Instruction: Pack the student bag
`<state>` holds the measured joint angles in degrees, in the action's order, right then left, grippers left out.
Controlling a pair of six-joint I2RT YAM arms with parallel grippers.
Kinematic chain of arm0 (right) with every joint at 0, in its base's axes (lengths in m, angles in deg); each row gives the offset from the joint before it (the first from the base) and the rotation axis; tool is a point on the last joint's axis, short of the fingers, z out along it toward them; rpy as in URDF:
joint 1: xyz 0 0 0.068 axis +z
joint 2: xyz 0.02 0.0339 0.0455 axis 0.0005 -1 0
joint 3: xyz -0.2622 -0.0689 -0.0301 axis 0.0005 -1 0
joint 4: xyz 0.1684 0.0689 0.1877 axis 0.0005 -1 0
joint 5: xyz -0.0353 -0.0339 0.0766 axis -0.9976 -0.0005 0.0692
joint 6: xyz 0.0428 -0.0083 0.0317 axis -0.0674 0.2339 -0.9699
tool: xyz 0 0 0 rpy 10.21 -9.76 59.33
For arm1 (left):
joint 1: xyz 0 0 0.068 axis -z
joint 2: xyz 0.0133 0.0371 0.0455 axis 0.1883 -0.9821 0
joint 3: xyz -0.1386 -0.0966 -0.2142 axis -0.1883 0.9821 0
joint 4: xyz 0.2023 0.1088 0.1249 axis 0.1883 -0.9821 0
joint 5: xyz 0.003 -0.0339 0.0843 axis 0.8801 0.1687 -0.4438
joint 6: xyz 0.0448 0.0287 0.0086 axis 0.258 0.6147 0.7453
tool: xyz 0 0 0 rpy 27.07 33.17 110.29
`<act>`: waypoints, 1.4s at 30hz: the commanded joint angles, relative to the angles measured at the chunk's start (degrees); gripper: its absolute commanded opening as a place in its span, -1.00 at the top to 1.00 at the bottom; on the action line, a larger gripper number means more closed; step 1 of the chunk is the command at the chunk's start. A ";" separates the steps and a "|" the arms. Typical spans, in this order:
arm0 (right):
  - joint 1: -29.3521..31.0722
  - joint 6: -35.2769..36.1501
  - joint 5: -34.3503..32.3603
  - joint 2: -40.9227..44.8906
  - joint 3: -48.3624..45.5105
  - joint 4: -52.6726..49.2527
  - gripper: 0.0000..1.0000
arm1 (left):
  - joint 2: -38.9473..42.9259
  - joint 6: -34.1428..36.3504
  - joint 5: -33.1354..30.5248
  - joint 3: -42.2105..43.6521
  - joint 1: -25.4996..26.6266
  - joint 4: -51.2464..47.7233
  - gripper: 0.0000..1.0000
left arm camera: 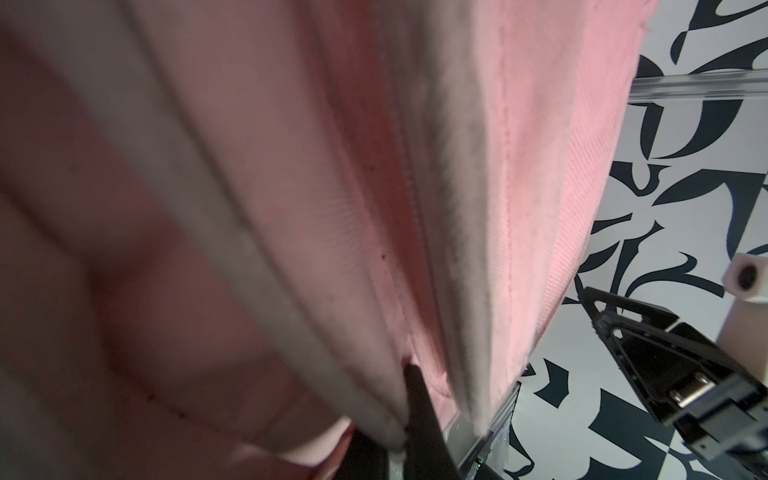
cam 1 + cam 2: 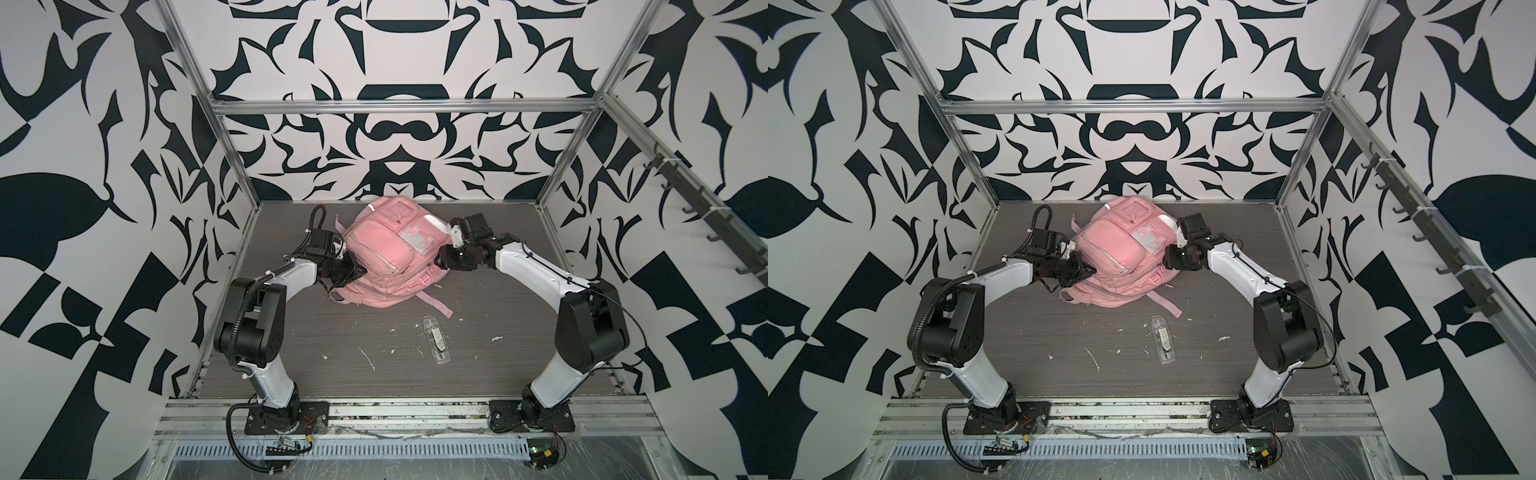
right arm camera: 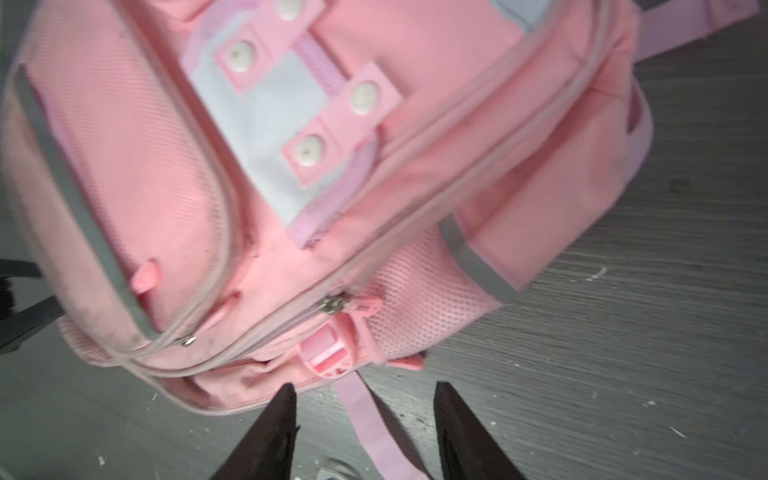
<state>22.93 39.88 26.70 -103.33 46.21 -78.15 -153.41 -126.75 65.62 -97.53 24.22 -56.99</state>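
Note:
The student bag, a pink backpack with silver strips and a clear front patch, lies at the back middle of the table. My left gripper is at its left side, shut on a grey-piped edge of the pink fabric; in the left wrist view the piping runs between the dark fingers. My right gripper is just off the bag's right side. It stands open above a pink strap on the table, holding nothing. The bag's mesh side pocket faces it.
A clear plastic case with small items lies on the grey table in front of the bag. White scraps dot the table. Metal frame posts stand at the back corners, and a hook rail runs along the right wall.

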 commanded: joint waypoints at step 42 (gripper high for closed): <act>12.56 6.85 19.37 -1.87 -2.75 9.77 -0.38 | -0.53 0.66 -1.47 -2.41 0.70 -2.01 0.89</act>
<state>33.56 44.25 41.30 -108.49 44.12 -68.23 -153.45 -126.75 64.37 -98.15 24.74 -58.30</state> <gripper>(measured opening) 0.697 0.075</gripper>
